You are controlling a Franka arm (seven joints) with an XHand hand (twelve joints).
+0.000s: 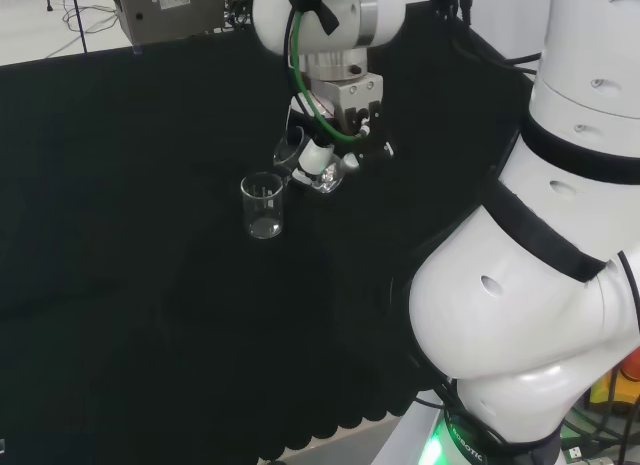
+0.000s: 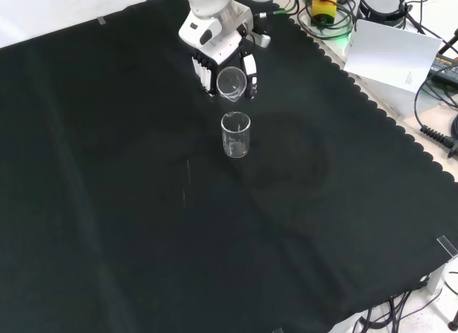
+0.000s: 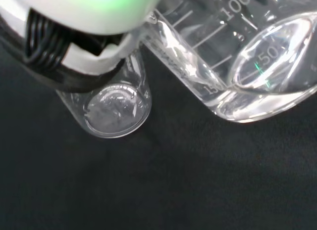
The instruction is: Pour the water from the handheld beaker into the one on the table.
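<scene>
Front view: 1 tilted beaker (image 2: 231, 83) in fingers (image 2: 250, 69), 1 upright beaker (image 2: 235, 134) below.

The head view is taken from behind and above the arm's base, looking forward and down over the white arm links (image 1: 540, 285) at the black cloth (image 1: 120, 285); the links are seen close, at the view's right. The front view is taken from the opposite side, higher and farther back, looking down on the cloth (image 2: 143, 261) with its scalloped edge along the right. The wrist view is taken at very short range past the hand (image 3: 74, 47). The standing beaker (image 1: 262, 205) (image 2: 235, 134) (image 3: 115, 109), the held beaker (image 1: 290, 150) (image 2: 231, 83) (image 3: 247, 67) and the hand (image 1: 330, 160) (image 2: 215, 61) are shared by all views.
</scene>
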